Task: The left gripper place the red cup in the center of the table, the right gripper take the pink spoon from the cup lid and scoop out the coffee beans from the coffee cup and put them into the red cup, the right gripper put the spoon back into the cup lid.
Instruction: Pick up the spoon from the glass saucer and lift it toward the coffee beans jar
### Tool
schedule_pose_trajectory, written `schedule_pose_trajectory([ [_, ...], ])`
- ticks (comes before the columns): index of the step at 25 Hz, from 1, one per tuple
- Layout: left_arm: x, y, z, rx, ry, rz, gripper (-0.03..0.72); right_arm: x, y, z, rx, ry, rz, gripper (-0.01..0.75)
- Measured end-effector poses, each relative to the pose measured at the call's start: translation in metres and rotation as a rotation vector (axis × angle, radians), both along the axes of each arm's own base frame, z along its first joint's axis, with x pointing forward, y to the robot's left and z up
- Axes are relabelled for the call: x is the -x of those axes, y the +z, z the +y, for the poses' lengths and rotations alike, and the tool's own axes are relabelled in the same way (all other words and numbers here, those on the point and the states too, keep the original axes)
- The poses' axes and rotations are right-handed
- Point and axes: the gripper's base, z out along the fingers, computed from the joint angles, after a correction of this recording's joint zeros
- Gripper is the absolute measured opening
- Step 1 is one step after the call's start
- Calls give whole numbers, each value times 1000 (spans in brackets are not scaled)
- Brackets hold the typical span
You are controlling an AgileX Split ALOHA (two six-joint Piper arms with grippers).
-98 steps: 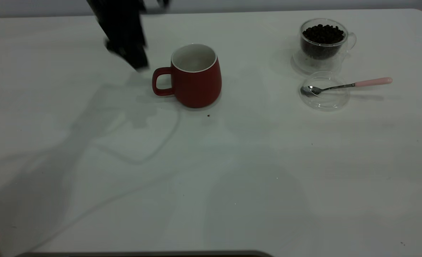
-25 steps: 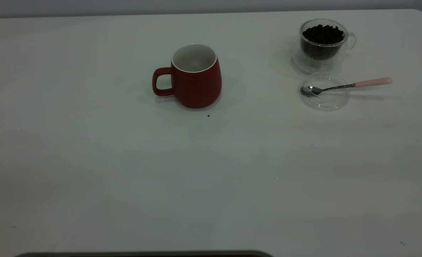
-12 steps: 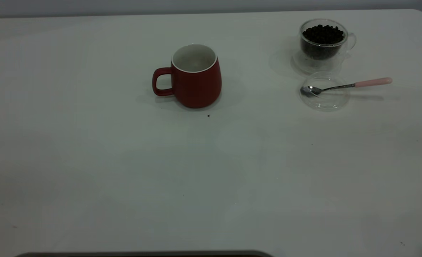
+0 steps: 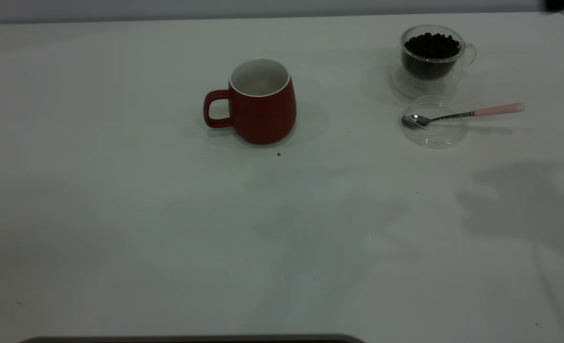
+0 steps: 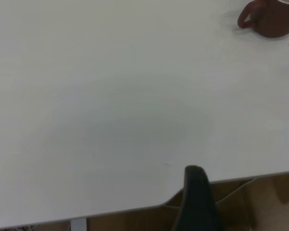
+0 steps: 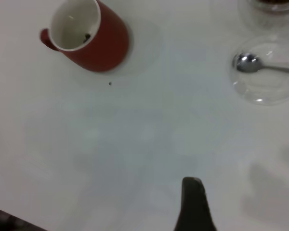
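On the right side of the surface (image 4: 119, 228), the pink spoon (image 4: 463, 114) lay across the cup lid (image 4: 433, 133), its bowl inside the disc and its pink handle pointing away from the red cup (image 4: 261, 102). Just behind stood the coffee cup (image 4: 432, 57). The right claw (image 6: 192, 204) hovered above, nearer than the left; whether its fingers were spread I cannot tell.

Plain grey wall (image 4: 262, 7) behind the white tabletop (image 4: 167, 238), brownish floor (image 5: 269, 197) below its edge.
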Motion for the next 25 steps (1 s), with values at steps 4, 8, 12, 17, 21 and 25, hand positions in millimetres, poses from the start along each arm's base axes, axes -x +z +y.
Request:
schedule_pose_trajectory([
  [4,0,0,0,0,0,0,587,-45,-57,-8,-44,-6,168,583],
  [8,0,0,0,0,0,0,587,-73,-105,-40,-97,-52,273,583],
  [12,0,0,0,1,1,0,587,-94,-142,-83,-196,-110,297,583],
  [17,0,0,0,1,1,0,587,-108,-162,-129,-333,-148,235,583],
  [21,0,0,0,2,2,0,587,-117,-176,-152,-408,-141,189,583],
  [25,0,0,0,2,2,0,587,-119,-195,-151,-488,-88,215,583],
])
